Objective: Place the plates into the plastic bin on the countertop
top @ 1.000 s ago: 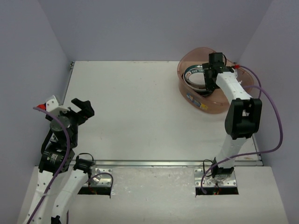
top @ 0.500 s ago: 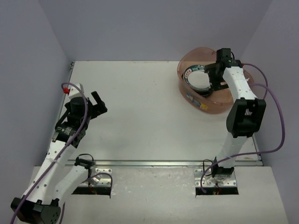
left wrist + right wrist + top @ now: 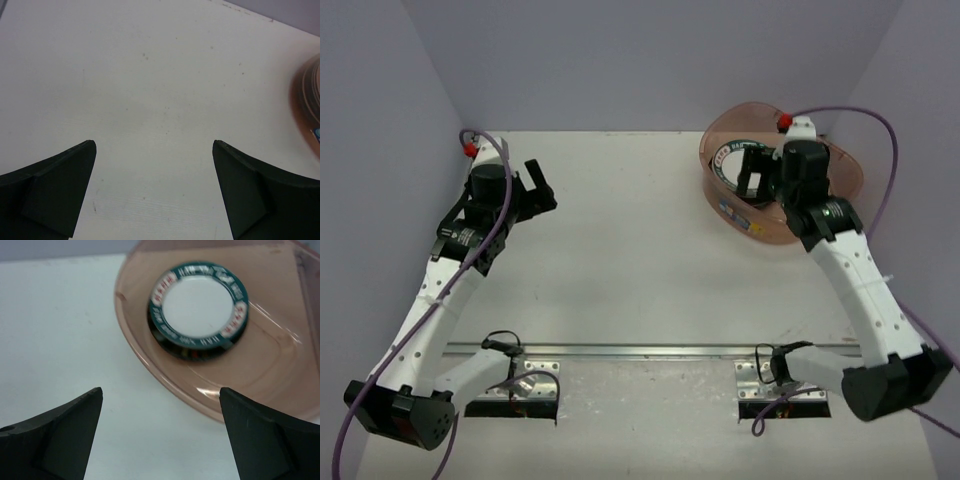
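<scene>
The plates (image 3: 198, 303) are being held inside the plastic bin (image 3: 760, 232), which is sitting at about two o'clock on the countertop (image 3: 620, 230) in the overhead view. Only the top plate is being shown clearly: a white centre ringed by a teal rim with lettered white and red panels. Darker edges are being glimpsed beneath it, but how many plates are stacked there cannot be told. The right gripper (image 3: 752, 172) is being held over the bin's nine o'clock side, its jaws spread wide with nothing between them. In the right wrist view the bin's rim and the bare countertop are being framed between the two fingers, with the top plate toward twelve o'clock. The left gripper (image 3: 542, 185) is being held above the countertop at about ten o'clock, well apart from the bin, its jaws likewise spread and empty. In its wrist view, a blurred edge of the bin is being caught at three o'clock.
</scene>
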Robot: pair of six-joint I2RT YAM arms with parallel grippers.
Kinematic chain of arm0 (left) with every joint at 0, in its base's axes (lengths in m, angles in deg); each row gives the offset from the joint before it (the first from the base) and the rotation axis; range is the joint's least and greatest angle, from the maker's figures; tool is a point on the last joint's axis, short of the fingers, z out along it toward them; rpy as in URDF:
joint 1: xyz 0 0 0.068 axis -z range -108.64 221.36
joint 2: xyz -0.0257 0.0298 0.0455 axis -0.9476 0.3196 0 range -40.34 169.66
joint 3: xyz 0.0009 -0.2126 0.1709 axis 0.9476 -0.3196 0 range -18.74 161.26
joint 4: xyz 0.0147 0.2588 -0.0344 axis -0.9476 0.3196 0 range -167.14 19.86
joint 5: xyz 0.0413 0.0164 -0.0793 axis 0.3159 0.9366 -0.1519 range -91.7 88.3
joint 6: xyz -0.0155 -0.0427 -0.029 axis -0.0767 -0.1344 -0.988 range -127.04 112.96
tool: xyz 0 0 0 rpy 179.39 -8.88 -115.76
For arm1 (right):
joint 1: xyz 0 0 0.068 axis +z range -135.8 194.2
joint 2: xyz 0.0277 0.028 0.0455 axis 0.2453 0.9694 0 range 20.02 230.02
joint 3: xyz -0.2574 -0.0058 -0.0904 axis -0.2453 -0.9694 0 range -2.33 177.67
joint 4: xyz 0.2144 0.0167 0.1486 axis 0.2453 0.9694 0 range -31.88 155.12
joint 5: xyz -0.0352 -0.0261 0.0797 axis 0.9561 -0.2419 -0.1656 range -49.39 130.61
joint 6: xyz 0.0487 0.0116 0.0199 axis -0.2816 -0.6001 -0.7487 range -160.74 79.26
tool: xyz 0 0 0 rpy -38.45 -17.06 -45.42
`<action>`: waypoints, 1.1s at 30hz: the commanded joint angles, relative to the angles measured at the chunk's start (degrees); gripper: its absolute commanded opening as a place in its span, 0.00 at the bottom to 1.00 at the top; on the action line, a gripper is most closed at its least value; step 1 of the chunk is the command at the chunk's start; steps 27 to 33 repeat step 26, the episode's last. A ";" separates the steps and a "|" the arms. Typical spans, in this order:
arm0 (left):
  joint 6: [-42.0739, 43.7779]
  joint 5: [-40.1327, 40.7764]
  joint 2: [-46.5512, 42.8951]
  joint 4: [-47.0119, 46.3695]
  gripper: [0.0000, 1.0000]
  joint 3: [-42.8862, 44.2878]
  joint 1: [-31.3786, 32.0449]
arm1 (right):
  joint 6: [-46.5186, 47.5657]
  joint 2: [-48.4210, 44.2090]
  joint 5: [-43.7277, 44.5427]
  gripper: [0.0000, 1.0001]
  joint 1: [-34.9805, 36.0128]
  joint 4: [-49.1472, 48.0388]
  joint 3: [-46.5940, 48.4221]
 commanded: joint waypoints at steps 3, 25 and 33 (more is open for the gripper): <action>3.72 4.30 -5.03 -3.67 1.00 -1.72 0.66 | 9.30 -16.87 8.38 0.99 -0.70 6.28 -11.29; 6.83 4.28 -32.76 -17.24 1.00 -26.50 0.66 | 12.75 -34.67 2.38 0.99 0.44 3.29 -22.81; 6.91 4.10 -32.85 -17.33 1.00 -26.59 0.66 | 12.14 -34.59 2.98 0.99 0.44 3.29 -22.72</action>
